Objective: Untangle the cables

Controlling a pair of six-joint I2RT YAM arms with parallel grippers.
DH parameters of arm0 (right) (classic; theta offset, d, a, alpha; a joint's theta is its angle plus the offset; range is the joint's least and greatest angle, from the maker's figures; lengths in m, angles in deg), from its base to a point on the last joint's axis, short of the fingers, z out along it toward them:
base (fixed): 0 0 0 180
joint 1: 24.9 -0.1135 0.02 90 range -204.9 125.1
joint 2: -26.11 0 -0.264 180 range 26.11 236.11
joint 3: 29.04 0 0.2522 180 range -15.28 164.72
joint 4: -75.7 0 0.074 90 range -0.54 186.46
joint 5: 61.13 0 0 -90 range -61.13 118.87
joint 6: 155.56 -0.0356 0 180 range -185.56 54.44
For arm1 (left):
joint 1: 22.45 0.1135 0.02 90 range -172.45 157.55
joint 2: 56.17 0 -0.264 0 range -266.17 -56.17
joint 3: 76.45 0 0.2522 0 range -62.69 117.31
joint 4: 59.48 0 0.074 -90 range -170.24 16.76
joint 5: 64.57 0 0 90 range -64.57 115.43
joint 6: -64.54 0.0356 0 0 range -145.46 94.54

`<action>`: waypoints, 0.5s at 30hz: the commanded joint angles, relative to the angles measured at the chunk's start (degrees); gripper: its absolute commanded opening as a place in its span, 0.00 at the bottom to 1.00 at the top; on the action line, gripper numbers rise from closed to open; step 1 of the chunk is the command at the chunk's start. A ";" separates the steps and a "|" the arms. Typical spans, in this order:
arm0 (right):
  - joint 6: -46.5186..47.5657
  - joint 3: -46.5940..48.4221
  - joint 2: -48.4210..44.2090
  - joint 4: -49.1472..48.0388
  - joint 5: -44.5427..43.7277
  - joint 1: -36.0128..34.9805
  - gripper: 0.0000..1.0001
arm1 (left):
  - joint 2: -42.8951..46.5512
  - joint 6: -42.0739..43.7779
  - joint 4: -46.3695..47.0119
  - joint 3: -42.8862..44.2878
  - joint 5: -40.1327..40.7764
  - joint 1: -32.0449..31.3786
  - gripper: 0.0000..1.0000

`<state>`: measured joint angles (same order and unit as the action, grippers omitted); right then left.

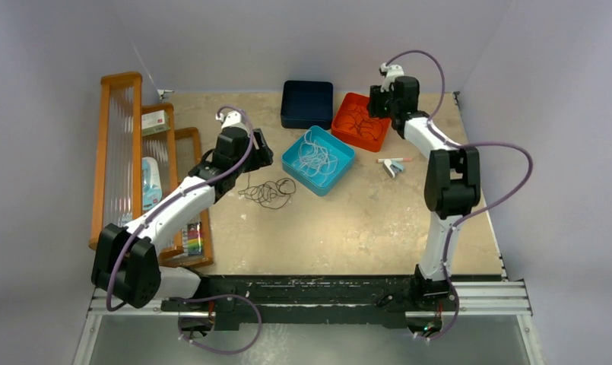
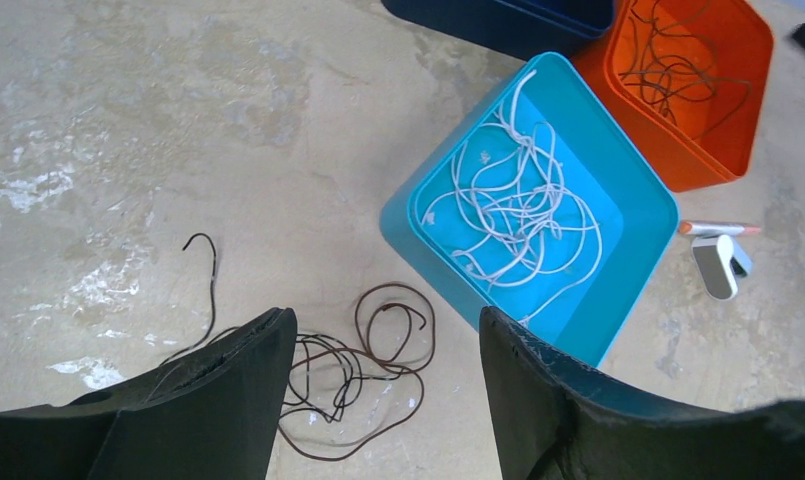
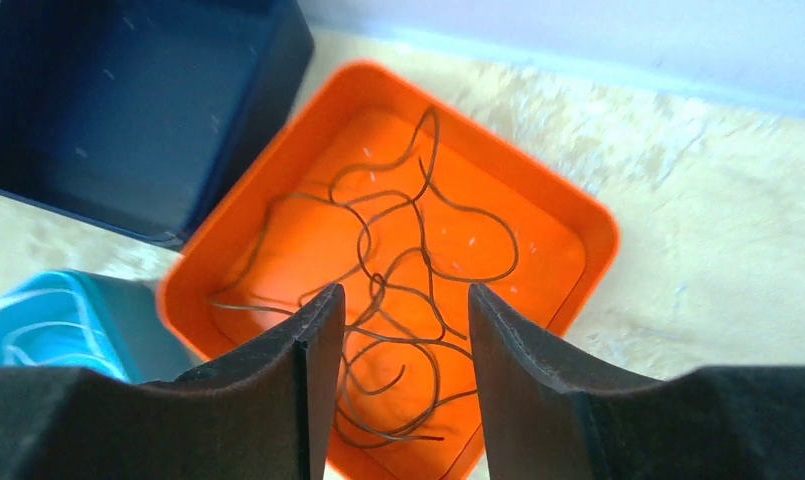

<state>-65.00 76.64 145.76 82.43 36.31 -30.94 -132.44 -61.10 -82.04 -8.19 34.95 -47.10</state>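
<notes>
While the left gripper (image 2: 385, 325) hangs with its jaws spread wide and nothing between them, a loose tangle of dark cables (image 2: 363, 375) lies on the bare tabletop (image 2: 128, 120) directly beneath it, left of the tabletop's centre. One strand (image 2: 210, 275) curls out of the tangle toward the left edge. Near the tangle, on the side toward the right edge, a blue tray (image 2: 633, 185) sits cornerwise with the white cables (image 2: 523, 210) heaped in loops inside it.

The right gripper (image 3: 403, 300) is parted to a middling width and is empty. It hovers over an orange tray (image 3: 583, 235) near the far edge, right of the middle. Brown strands (image 3: 408, 250) sprawl across that tray's floor. A navy box (image 3: 128, 100) stands just beside the orange tray along the far edge, and the blue tray lies close against the orange tray's near side.

Toward the right edge, a pen (image 2: 720, 229) and a small white clip (image 2: 720, 266) rest on the tabletop. A wooden rack (image 1: 120, 137) runs along the left edge.
</notes>
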 commanded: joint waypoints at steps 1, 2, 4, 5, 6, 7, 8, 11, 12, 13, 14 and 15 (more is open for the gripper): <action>-3.18 -3.18 -10.01 -8.57 1.76 -0.11 0.53 | -0.68 -0.97 -0.48 0.12 2.21 0.68 0.67; -3.80 -4.22 -11.39 -9.51 1.85 -0.11 0.53 | -0.97 -0.82 -0.70 0.16 2.18 0.67 0.67; -4.71 -6.76 -14.03 -11.61 1.96 -0.11 0.54 | -1.67 -0.33 -1.28 0.38 2.04 0.68 0.68; -4.99 -8.74 -15.40 -12.74 2.07 -0.11 0.54 | -2.11 0.08 -1.57 0.57 1.74 0.60 0.67; -5.59 -10.17 -16.61 -14.04 2.44 -0.11 0.55 | -2.62 0.60 -1.80 0.71 1.15 0.67 0.67; -6.68 -11.45 -18.17 -15.29 3.10 -0.11 0.55 | -3.15 1.20 -2.10 0.83 0.48 0.65 0.67; -7.77 -12.85 -19.22 -16.36 4.42 -0.11 0.55 | -3.63 1.99 -2.41 0.99 -0.24 0.65 0.66; -10.60 -16.64 -21.84 -18.31 8.69 -0.19 0.55 | -5.60 4.34 -4.27 1.62 -1.30 0.57 0.64; -11.47 -17.84 -22.63 -18.66 9.99 -0.20 0.55 | -6.58 5.19 -5.04 1.98 -1.53 0.63 0.64; -12.35 -19.35 -23.45 -19.17 11.83 -0.19 0.55 | -7.83 6.32 -5.81 2.42 -1.73 0.62 0.62; -13.08 -20.65 -24.13 -19.83 13.05 -0.23 0.55 | -8.91 7.12 -6.45 2.92 -1.96 0.62 0.61; -13.45 -21.96 -24.85 -19.98 13.83 -0.40 0.55 | -9.99 7.82 -7.01 3.40 -2.27 0.60 0.60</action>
<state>-74.16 58.41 124.21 67.00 43.65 -30.96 -139.48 -57.67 -86.67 -7.92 34.40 -46.84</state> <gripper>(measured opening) 0.544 0.614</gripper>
